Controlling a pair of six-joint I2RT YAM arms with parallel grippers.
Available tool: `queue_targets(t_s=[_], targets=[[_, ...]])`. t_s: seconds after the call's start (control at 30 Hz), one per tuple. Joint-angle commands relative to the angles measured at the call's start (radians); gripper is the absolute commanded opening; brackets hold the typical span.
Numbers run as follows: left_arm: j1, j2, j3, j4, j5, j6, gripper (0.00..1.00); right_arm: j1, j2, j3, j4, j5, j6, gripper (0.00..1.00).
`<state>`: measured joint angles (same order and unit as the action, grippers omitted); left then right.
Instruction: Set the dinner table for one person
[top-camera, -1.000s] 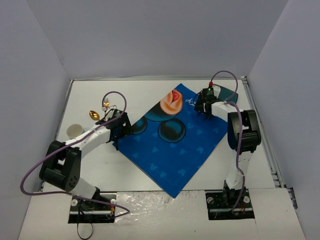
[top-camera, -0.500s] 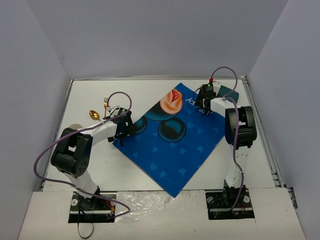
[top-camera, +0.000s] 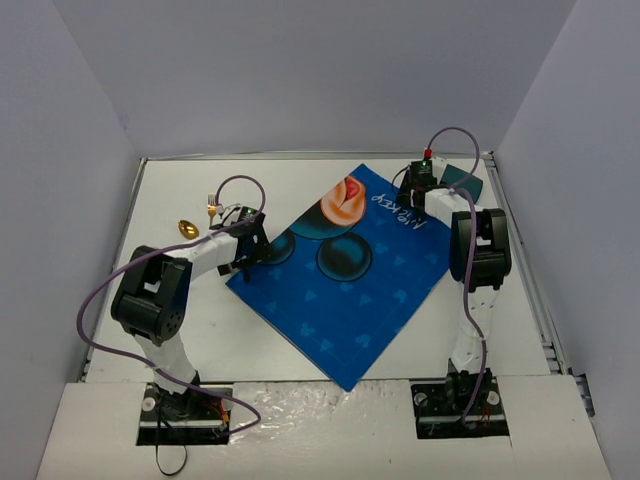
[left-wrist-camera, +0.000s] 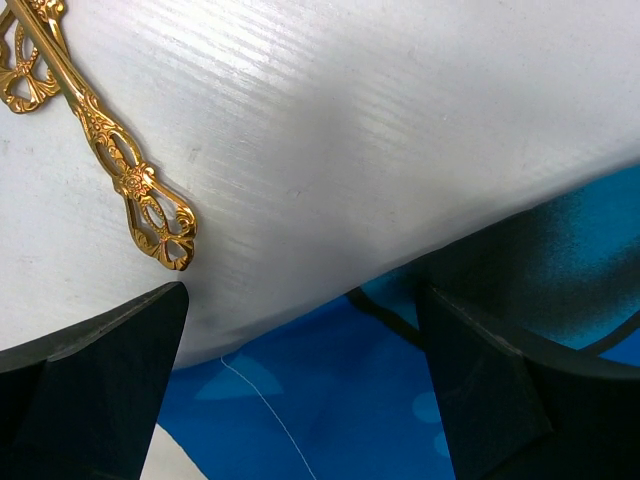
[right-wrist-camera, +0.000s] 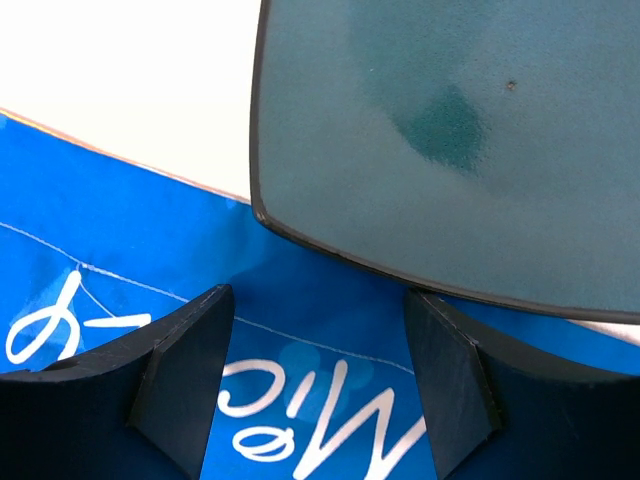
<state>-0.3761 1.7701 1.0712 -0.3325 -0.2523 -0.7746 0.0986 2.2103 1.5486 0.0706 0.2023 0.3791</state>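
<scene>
We see left gripper (left-wrist-camera: 300, 400) low over the blue mat (top-camera: 350, 290) edge, jaws wide apart, empty; right gripper (right-wrist-camera: 315, 380) stretched far, jaws apart, facing the teal plate (right-wrist-camera: 450, 130). The dinner table (top-camera: 290, 185) lies under everything.

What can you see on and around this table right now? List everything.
dinner table: one, white, under everything.
cloth mat: one, blue cartoon print, middle, lying askew.
plate: one, dark teal, far right corner, edge overlapping the mat.
spoon: one, gold, left of the mat.
fork: one, gold, beside the spoon.
left tool: one, black, open, over the mat's left edge.
right tool: one, black, open, over the mat by the plate.
</scene>
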Motion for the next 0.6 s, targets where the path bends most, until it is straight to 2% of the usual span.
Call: queue_targets(t_s=[0.0, 0.4, 0.57], targets=[[0.013, 0.022, 0.018, 0.002, 0.008, -0.010, 0.94, -0.010, 0.053, 0.048, -0.049, -0.028, -0.006, 0.65], [0.055, 0.017, 0.079, 0.006, 0.010, 0.063, 0.94, -0.006, 0.077, 0.121, -0.067, -0.088, -0.002, 0.65], [0.055, -0.078, 0.133, -0.019, 0.010, 0.124, 0.95, 0.010, 0.004, 0.132, -0.066, -0.124, -0.036, 0.65]])
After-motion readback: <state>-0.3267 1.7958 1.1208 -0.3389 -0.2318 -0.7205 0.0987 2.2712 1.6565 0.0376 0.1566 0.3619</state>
